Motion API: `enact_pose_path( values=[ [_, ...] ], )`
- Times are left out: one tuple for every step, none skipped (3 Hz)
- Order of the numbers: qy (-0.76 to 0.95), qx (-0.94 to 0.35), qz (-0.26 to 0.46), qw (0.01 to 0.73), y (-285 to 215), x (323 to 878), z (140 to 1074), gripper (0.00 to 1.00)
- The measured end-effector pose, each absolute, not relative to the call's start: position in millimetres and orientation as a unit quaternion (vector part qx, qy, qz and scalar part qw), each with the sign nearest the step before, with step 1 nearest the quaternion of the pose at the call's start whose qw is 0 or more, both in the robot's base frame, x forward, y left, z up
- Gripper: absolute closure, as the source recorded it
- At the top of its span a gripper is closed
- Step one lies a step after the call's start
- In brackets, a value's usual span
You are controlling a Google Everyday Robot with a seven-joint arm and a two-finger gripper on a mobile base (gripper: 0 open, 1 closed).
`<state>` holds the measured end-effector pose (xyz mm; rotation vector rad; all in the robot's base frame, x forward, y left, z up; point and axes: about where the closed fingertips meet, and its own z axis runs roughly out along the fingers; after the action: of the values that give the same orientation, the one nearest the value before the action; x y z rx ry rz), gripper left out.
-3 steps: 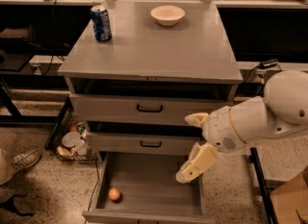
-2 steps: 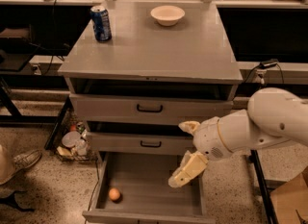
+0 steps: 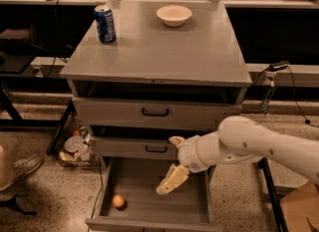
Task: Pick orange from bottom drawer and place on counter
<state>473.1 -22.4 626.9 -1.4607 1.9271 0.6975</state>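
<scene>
We hold our gripper (image 3: 169,165) open and empty over the middle of the drawer (image 3: 149,222), while the orange (image 3: 118,201) sits lower and leftward in its front-left corner, below the counter's (image 3: 164,47) front edge.

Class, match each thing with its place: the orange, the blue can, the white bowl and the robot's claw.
1 orange
2 blue can
3 white bowl
4 claw

A back left of the counter
B open, over the bottom drawer
C front left of the bottom drawer
D back middle of the counter

Pairs: 1-C, 2-A, 3-D, 4-B
</scene>
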Motion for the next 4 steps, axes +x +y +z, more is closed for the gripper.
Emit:
enact_pose_path(
  values=[
    [0.73,-0.563,0.24,0.306,10.1,494.4,566.8,0.0],
    [0.73,-0.563,0.243,0.303,8.5,491.4,568.5,0.0],
    [0.741,-0.561,0.226,0.291,4.9,490.7,548.2,0.0],
    [0.756,-0.556,0.207,0.276,-3.7,487.7,498.2,0.0]
  ],
)
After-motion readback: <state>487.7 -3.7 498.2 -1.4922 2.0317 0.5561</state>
